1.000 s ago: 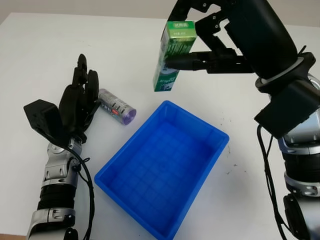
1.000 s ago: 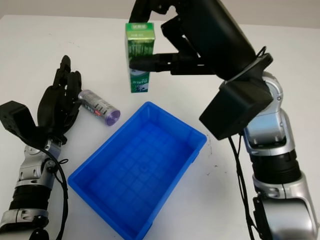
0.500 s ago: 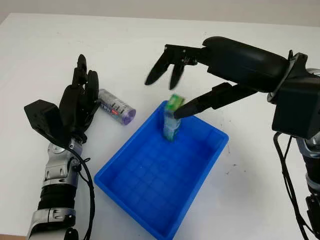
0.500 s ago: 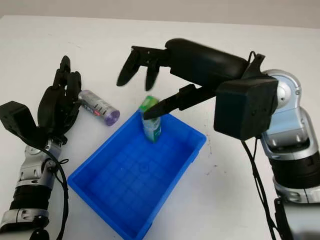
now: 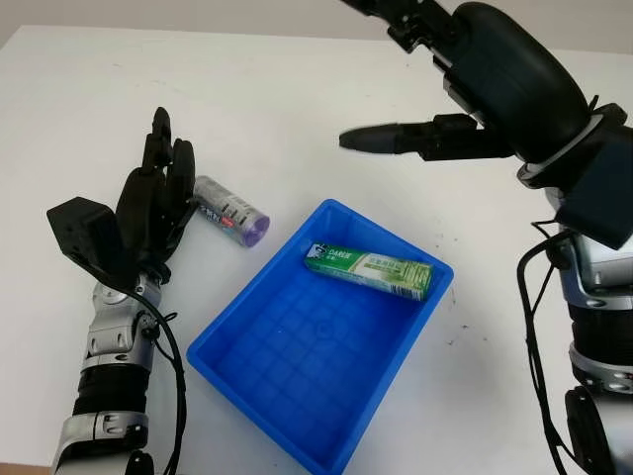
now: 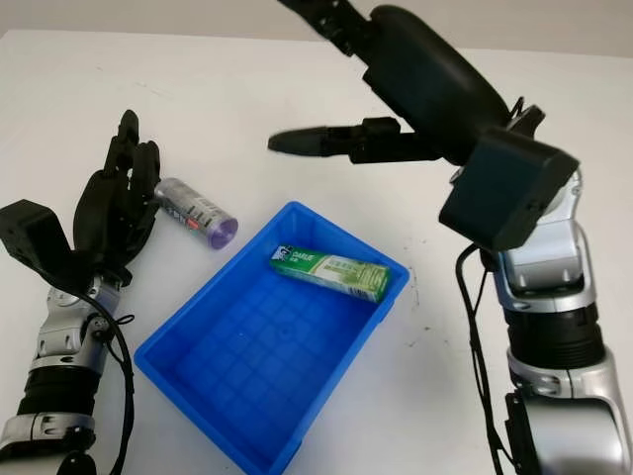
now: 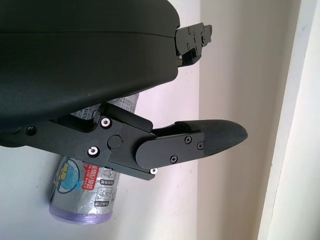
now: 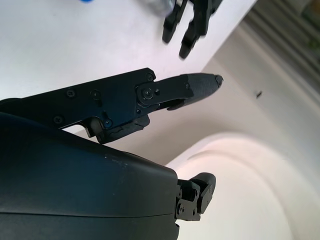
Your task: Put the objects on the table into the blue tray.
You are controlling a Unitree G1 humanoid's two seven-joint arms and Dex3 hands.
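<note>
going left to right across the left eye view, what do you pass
left black robot hand → silver cylindrical can with purple cap → blue plastic tray → green rectangular carton lying in the tray → right black robot hand, open above the table

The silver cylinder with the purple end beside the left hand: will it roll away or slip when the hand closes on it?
The silver cylinder lies on its side on the white table, so a nudge across its length would probably roll it. Its glossy printed wrap looks slick, so the grip may slip. The open left hand sits right beside it, which may block a roll that way.
</note>
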